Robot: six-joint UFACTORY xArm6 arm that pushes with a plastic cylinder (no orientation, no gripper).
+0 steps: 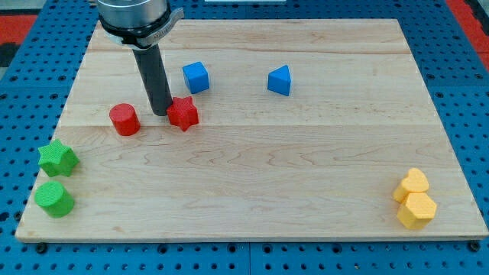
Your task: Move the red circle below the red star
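Note:
The red circle (124,120) is a short red cylinder on the wooden board (252,176), in the view's upper left part. The red star (183,113) lies to its right, at about the same height in the view. My tip (160,113) is the lower end of the dark rod. It stands between the two red blocks, right against the red star's left side and a short gap away from the red circle.
A blue cube (195,76) lies just above the red star. A blue block (280,80) lies further right. A green star (58,159) and a green circle (54,198) sit at the left edge. Two yellow blocks (415,198) sit at the lower right.

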